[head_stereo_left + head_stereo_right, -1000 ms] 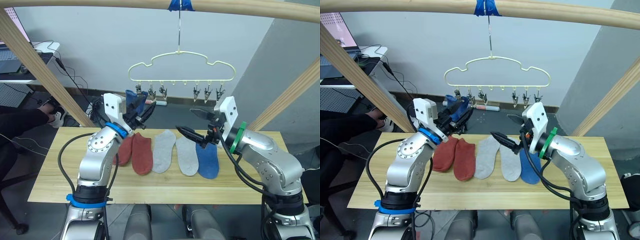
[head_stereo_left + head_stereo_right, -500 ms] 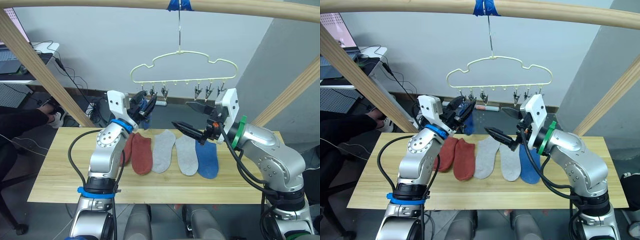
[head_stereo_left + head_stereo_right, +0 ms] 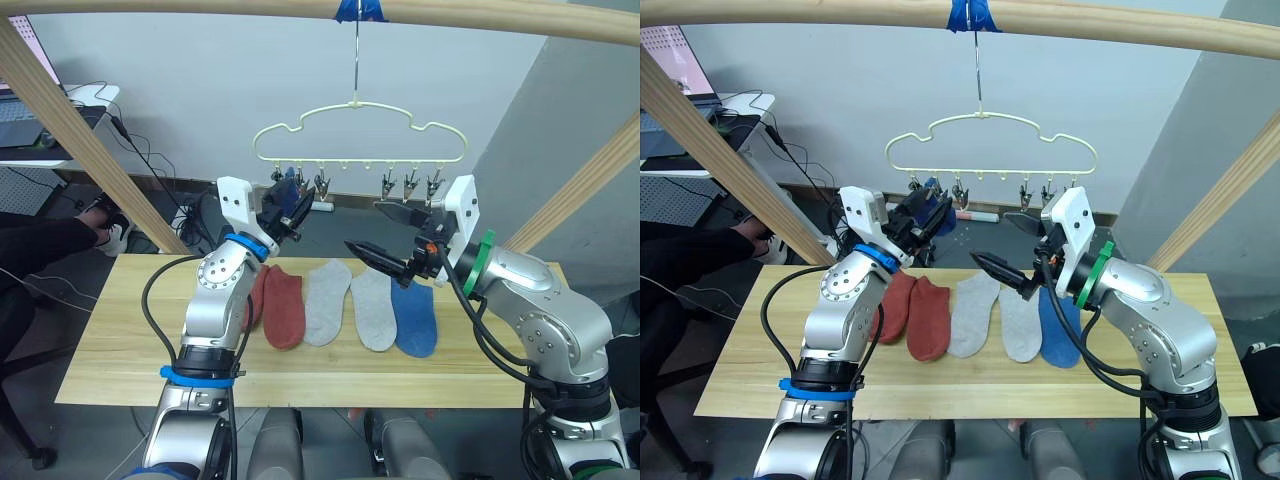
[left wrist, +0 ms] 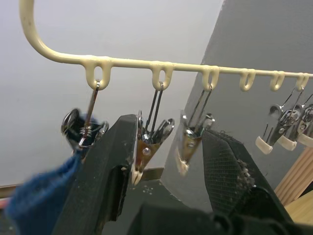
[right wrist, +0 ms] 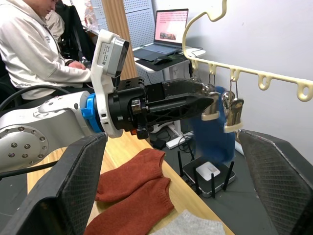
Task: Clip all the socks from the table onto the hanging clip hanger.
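Note:
The pale-yellow clip hanger (image 3: 355, 133) hangs from the top beam, silver clips along its lower bar. A royal blue sock (image 3: 936, 210) hangs at its leftmost clip (image 4: 84, 128). My left gripper (image 4: 168, 132) is raised to the clips and open, its fingers (image 4: 105, 176) on either side of the second and third clips. The blue sock is just outside them. My right gripper (image 3: 386, 232) hovers open above the table (image 3: 120, 340), below the hanger's right clips. On the table lie two rust-red socks (image 3: 283, 308), two light grey socks (image 3: 325, 300) and one blue sock (image 3: 415, 320).
Thick wooden frame poles (image 3: 70, 130) slant up on both sides to a top beam (image 3: 200, 8) marked with blue tape. A seated person (image 5: 29, 44) is by a desk with a laptop (image 5: 168, 34) to the left. Cables and a small box lie on the floor behind the table.
My left gripper has shifted a little by the hanger's leftmost clips and still stands part open. The hanger has swung slightly. My right gripper has risen a little.

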